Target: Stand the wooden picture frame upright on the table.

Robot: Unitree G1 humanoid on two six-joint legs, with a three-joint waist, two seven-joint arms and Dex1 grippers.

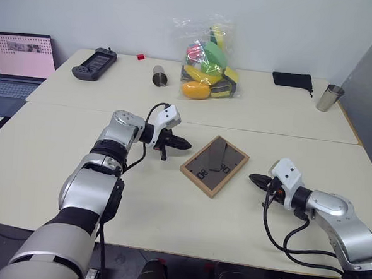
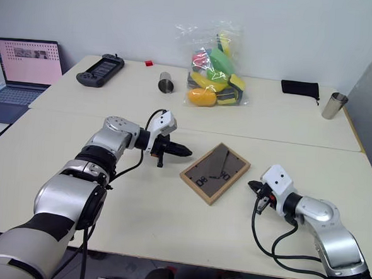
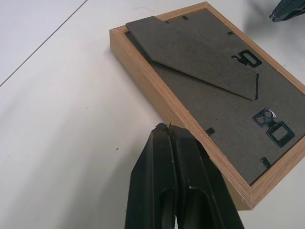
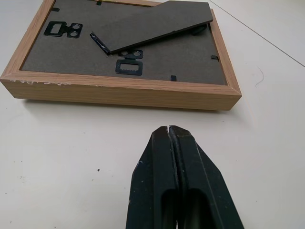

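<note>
You cannot see the picture side: the wooden picture frame (image 1: 214, 165) lies face down mid-table (image 1: 58, 169), dark back panel up, its stand barely raised. Bare tabletop surrounds it, edges well away. Its long axis runs diagonally, near-left to far-right. Your left gripper (image 1: 179, 143) and right gripper (image 1: 254, 179) flank it, both pinched together, holding nothing.

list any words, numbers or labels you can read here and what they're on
None can be read.
Laptop screen: a pink page with a picture strip, its text too small to read.
Wooden picture frame, back panel up: metal hangers and clips, no lettering.
Bag of colourful items: no legible print.
</note>
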